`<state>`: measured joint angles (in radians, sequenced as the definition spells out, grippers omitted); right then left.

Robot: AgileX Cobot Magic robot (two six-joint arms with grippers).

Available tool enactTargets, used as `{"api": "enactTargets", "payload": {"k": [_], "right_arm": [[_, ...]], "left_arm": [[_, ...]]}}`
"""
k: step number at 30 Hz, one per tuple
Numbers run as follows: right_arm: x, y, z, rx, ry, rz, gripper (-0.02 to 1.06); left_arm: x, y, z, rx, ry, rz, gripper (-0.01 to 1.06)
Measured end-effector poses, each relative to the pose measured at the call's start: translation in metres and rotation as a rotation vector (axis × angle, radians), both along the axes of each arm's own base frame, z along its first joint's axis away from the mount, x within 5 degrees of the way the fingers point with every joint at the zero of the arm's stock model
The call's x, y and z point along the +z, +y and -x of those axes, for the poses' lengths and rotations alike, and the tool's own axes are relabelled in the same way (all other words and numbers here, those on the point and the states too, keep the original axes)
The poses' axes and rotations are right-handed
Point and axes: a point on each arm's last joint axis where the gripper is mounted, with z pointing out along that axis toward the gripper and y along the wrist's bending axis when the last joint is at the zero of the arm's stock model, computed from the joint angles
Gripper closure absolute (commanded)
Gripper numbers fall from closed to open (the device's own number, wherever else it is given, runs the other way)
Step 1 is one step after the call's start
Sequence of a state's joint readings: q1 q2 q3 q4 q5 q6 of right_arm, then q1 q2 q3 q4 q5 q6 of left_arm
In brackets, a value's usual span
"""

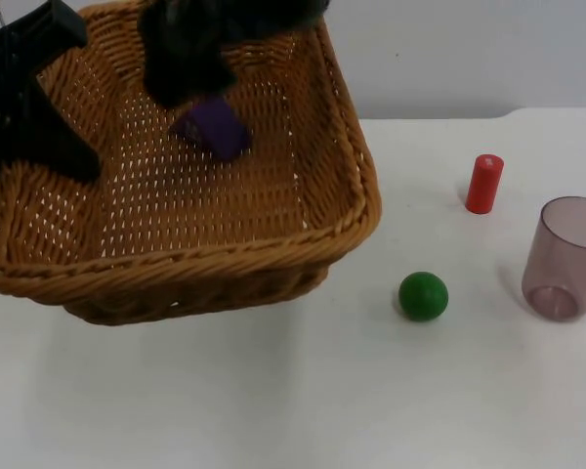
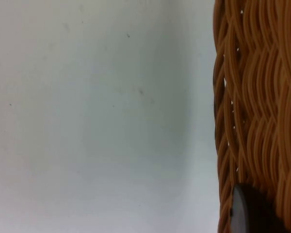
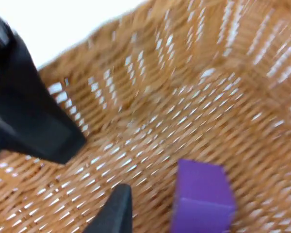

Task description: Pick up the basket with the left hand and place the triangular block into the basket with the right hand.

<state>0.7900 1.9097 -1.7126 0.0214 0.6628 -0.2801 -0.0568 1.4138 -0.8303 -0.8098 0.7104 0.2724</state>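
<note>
Purple block (image 1: 215, 127) is inside the wicker basket (image 1: 273, 249), on or just above the woven floor; can't tell if it's touching. Looks like a wedge in the right wrist view (image 3: 201, 196), so prob. the triangular block. Basket is held off the table, tilted, by the left gripper (image 1: 39, 127) at its left rim; that gripper is clamped on the rim, one fingertip pad (image 2: 250, 213) pressed against the weave. So pick-up is done.

Right gripper (image 1: 190, 88) hangs over the basket interior, just above and beside the block. Fingers are spread, w/ the block apart from the fingertip (image 3: 111, 213), not pinched. Judgement: block looks released, placing basically done; what's left is pulling the right arm out.

Red cylinder (image 1: 484, 183), green ball (image 1: 423, 295) and a tinted plastic cup (image 1: 565, 259) sit on the white table (image 1: 273, 410), well apart from the basket.
</note>
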Motion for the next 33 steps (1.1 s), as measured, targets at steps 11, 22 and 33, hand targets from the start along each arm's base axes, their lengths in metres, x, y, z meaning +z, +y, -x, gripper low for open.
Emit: {"api": "enactTargets", "payload": {"k": [11,22,33], "right_arm": [[0.117,-0.08,0.031,-0.141,-0.189,-0.122,0.0],[0.182,-0.236,0.039,-0.592,-0.261,-0.182,0.0],[0.152,-0.32,0.068,-0.905,-0.237,-0.286,0.0]], "left_arm": [[0.0,0.0,0.0,-0.002,0.0,-0.003,1.05],[0.0,0.001,-0.001,-0.008,-0.016,-0.014,1.05],[0.0,0.001,-0.002,-0.011,-0.037,-0.027,1.05]]}}
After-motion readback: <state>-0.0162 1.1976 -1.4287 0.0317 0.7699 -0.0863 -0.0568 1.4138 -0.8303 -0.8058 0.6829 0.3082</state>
